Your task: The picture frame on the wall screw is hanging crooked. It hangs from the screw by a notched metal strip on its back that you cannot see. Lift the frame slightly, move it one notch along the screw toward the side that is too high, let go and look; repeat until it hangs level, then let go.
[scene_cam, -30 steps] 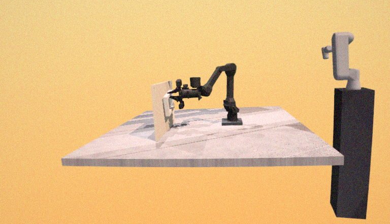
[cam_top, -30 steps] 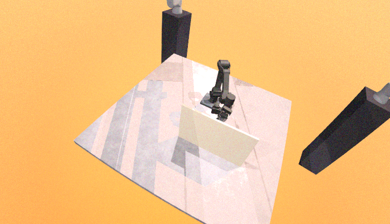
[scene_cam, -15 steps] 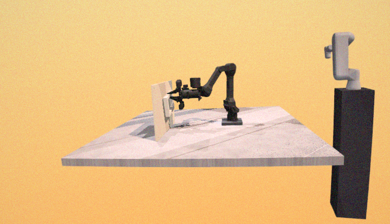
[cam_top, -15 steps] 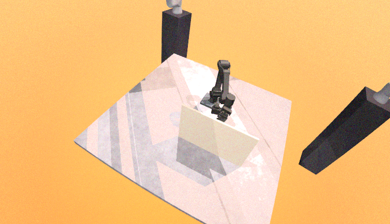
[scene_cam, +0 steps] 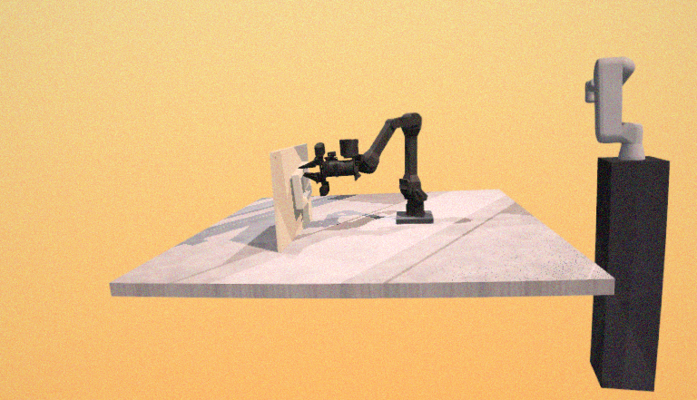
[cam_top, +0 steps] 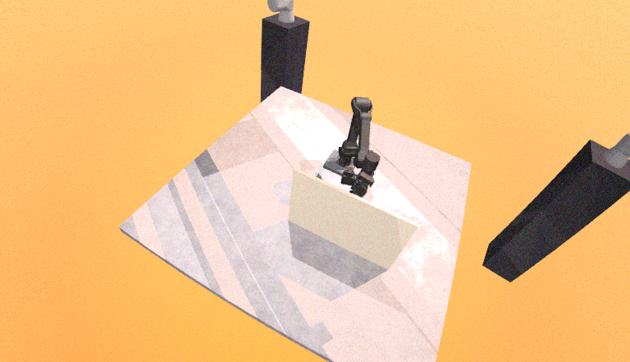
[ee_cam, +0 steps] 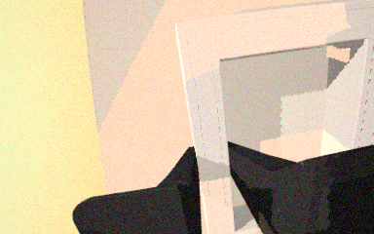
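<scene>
Reaching from the dark base (scene_cam: 399,219) toward the upright panel (scene_cam: 280,195), hand (scene_cam: 300,170) closed on the pale frame (scene_cam: 299,192).

We note the upright wall panel (cam_top: 348,218) (scene_cam: 284,198) blocking the way beyond the picture frame (scene_cam: 298,190) (ee_cam: 206,122). Above the panel's top edge we see open air. Between panel and arm base (scene_cam: 400,219), a passage lies over the tabletop (cam_top: 241,288) (scene_cam: 359,267); the dark pedestals (cam_top: 283,56) (cam_top: 557,214) (scene_cam: 632,272) stand outside it.

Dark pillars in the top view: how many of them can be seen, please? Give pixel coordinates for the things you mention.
2: one pillar (cam_top: 283,56) (scene_cam: 629,272) behind the table's far corner, another (cam_top: 538,218) at the right.
</scene>
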`<state>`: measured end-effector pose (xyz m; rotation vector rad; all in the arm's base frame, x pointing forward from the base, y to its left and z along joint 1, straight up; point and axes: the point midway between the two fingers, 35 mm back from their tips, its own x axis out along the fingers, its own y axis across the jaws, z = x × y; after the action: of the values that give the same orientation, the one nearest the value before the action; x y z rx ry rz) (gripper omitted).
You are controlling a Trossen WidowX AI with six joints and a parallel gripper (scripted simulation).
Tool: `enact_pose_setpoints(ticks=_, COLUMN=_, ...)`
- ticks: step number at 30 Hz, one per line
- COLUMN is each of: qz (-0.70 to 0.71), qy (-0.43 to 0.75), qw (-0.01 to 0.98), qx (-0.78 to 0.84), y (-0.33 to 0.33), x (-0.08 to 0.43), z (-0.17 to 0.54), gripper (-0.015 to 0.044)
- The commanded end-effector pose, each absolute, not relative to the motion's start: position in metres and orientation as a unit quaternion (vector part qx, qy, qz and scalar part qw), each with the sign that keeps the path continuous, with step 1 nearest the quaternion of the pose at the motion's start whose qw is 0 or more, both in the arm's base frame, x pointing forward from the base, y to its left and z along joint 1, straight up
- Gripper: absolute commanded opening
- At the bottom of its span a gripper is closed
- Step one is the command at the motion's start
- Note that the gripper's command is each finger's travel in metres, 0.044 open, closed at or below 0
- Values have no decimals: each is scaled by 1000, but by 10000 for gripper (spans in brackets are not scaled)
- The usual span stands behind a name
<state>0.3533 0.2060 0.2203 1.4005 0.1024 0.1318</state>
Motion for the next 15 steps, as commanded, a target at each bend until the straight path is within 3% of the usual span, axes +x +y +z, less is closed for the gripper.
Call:
enact_pose_setpoints(ticks=1, qz=61, qy=47, qw=761, qx=644, y=206, x=353, z=221, gripper=0)
enact_pose_setpoints(ticks=15, qz=59, qy=50, qw=737, qx=671, y=204, x=354, z=218, gripper=0)
